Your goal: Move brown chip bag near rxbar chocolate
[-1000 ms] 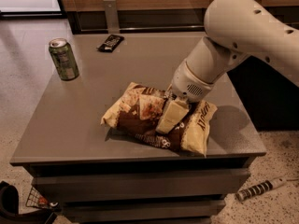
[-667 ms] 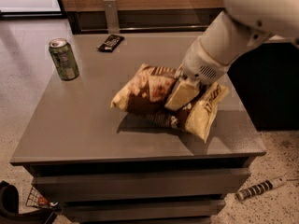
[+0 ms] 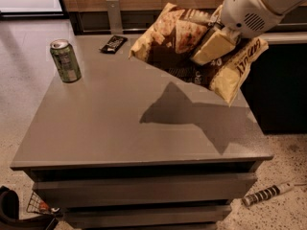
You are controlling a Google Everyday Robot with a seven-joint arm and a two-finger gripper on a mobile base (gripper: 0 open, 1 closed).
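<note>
The brown chip bag, dark brown and cream-yellow, hangs in the air above the back right part of the grey table, clear of the surface, casting a shadow below. My gripper is shut on the bag's middle, with a cream finger lying across it. The rxbar chocolate, a small black bar, lies flat near the table's back edge, to the left of the bag.
A green soda can stands upright at the table's back left. A wooden wall and a grey post run behind the table. A striped tool lies on the floor at the lower right.
The gripper has lifted the chip bag off the table and carried it up and back toward the far edge. The can and the bar have not moved.
</note>
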